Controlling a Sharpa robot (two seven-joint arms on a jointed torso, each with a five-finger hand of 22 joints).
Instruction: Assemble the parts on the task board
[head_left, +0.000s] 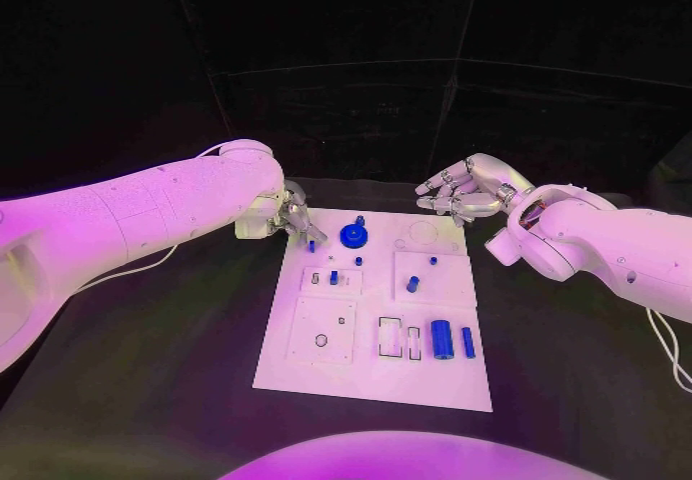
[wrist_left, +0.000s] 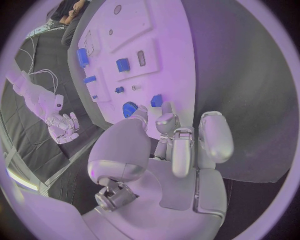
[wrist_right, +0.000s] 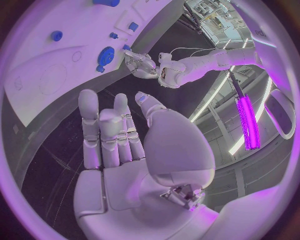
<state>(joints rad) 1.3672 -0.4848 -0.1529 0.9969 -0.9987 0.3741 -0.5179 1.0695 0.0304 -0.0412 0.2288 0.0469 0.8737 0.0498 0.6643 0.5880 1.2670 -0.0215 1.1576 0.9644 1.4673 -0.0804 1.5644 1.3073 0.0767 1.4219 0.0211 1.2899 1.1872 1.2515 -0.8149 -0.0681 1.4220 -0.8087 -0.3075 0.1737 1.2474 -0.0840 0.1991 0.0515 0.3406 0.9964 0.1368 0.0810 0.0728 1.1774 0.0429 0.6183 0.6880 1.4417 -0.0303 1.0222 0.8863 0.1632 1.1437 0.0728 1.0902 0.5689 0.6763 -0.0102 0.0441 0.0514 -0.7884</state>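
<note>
The white task board (head_left: 378, 375) lies in the middle of the black table. My left hand (head_left: 294, 217) is at its far left corner, thumb and a fingertip (wrist_left: 165, 120) right at a small blue part (head_left: 310, 243) (wrist_left: 156, 100) on the board's edge; whether it pinches the part I cannot tell. A round blue part (head_left: 353, 235) (wrist_left: 129, 108) (wrist_right: 105, 54) stands just beside it. My right hand (head_left: 466, 190) (wrist_right: 119, 145) hovers beyond the far right corner, fingers apart, holding nothing. A blue cylinder (head_left: 441, 340) and a blue bar (head_left: 467, 342) lie near the front right.
Several small blue parts (head_left: 411, 284) sit on raised white blocks (head_left: 433, 278) mid-board. A block with holes (head_left: 322, 330) and two rectangular slots (head_left: 389, 338) are at the near side. Bare black table (head_left: 173, 340) flanks the board on both sides.
</note>
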